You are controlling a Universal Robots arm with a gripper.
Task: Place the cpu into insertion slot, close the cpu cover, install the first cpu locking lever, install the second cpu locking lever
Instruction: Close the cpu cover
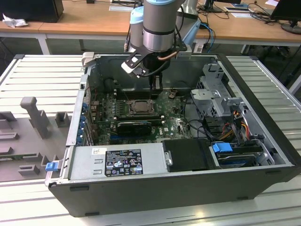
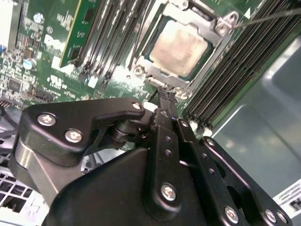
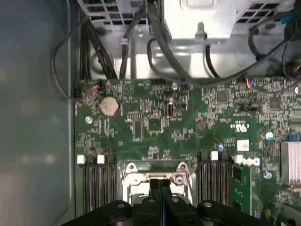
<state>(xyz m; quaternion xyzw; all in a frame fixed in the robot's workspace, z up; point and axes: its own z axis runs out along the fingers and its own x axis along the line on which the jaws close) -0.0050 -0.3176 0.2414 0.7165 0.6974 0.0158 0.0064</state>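
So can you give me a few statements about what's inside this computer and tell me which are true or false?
1. The gripper holds the cpu in the air. False: the cpu lies flat within the frame of the cpu cover.
2. The gripper is wide open. False: its fingers are together.
3. A round coin battery sits on the green board. True.
4. The gripper's tip is close to the cpu cover's edge. True.

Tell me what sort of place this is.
Probably a robotics lab or workshop: an open computer case sits on a slatted metal table, a robot arm reaches into it, and wooden desks stand behind.
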